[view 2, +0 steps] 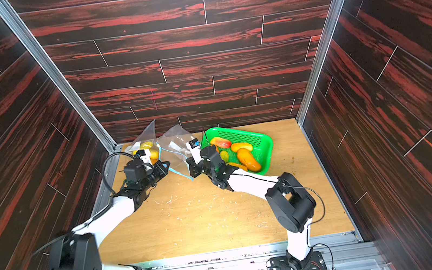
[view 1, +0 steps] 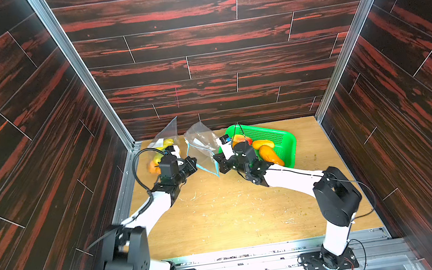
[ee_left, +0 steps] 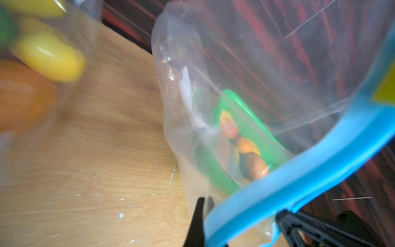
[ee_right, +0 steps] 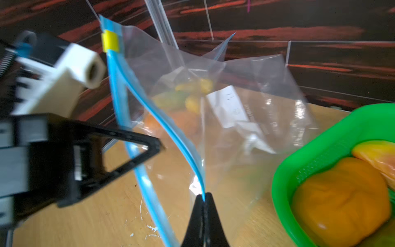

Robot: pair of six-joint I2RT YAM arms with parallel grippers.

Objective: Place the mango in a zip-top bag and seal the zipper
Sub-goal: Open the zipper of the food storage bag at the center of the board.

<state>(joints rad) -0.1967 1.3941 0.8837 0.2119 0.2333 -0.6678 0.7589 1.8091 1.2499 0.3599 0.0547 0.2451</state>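
A clear zip-top bag (view 1: 201, 143) (view 2: 176, 144) with a blue zipper rim hangs above the table between my two grippers, its mouth spread open. My left gripper (view 1: 192, 162) (view 2: 166, 166) (ee_left: 205, 200) is shut on the plastic at one side of the rim. On the opposite side, my right gripper (view 1: 217, 164) (view 2: 191, 170) (ee_right: 204, 195) is shut on the blue zipper strip (ee_right: 171, 132). Inside the bag I see only a white slip (ee_right: 230, 107). Several mangoes lie in the green basket (view 1: 286, 138) (view 2: 265, 138) just right of my right gripper, the nearest an orange mango (view 1: 270, 155) (view 2: 248, 160) (ee_right: 339, 198).
A second clear bag (view 1: 163, 144) (view 2: 144, 144) holding yellow and orange fruit (ee_left: 51, 55) stands at the back left, behind my left wrist. Dark wood-pattern walls close in the back and both sides. White scuffs mark the wooden table (view 1: 219, 214).
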